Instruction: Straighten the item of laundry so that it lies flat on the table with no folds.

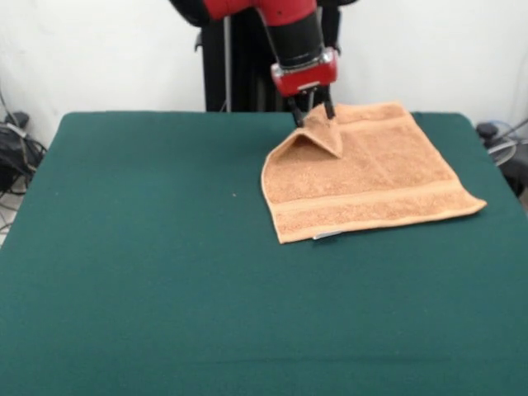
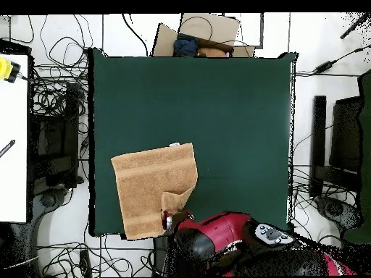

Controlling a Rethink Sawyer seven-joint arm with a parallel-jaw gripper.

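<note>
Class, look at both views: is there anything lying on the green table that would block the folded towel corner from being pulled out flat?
Nothing visible does. The gripper is at the folded-over corner of the towel, and the table around that corner is bare cloth in both views. The only other thing near the towel is its own white tag.

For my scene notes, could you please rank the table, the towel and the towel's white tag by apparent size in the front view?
1. Table
2. Towel
3. White tag
</note>
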